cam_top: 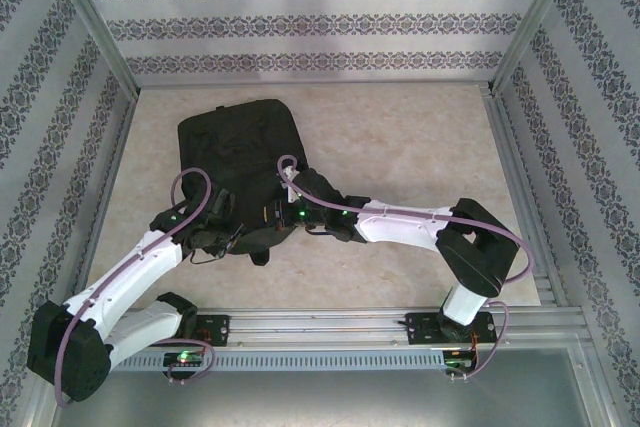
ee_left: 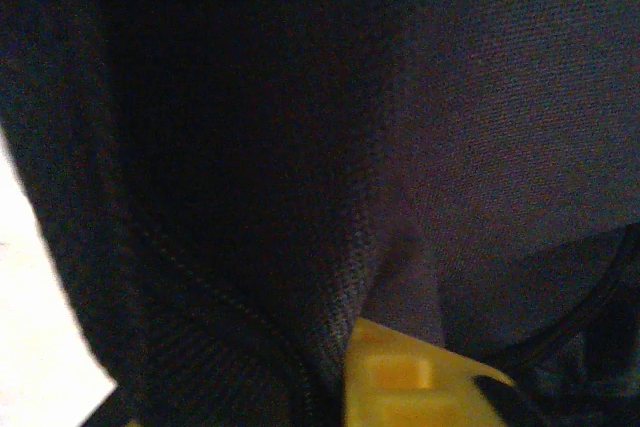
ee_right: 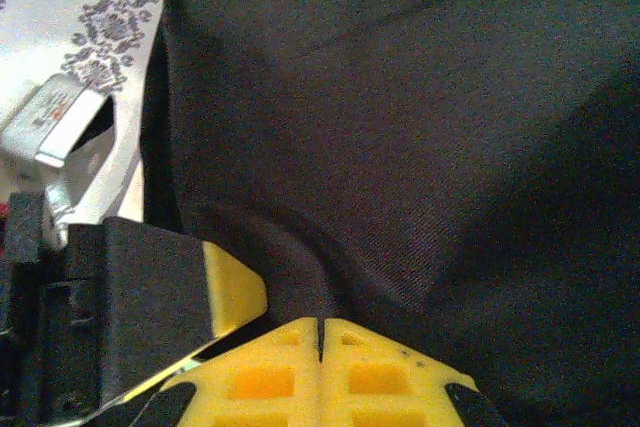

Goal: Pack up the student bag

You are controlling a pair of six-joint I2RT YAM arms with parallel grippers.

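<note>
From above, the student bag (cam_top: 235,152) lies flat on the pale table (cam_top: 410,147), left of centre, its rounded end toward the arms. Both arms reach in low and bent at the elbow. The left gripper (cam_top: 218,234) and right gripper (cam_top: 272,215) meet the bag's near edge close beside each other. I'd say the step in hand is getting hold of the fabric at the mouth so the bag can be opened for packing.

At the left wrist, dark cloth crowds the lens. One yellow pad (ee_left: 400,375) pokes out at the bottom, with a fold of fabric running down to it. The other finger is buried under cloth, so I can't tell whether this claw has clamped.

At the right wrist, the gripper's (ee_right: 320,327) yellow fingers are pressed together, and a crease of the bag gathers straight into the seam between them. It looks clamped on the fabric.

Next, I'd judge, the two grips must draw apart or lift gently without letting the thin cloth slip.
</note>
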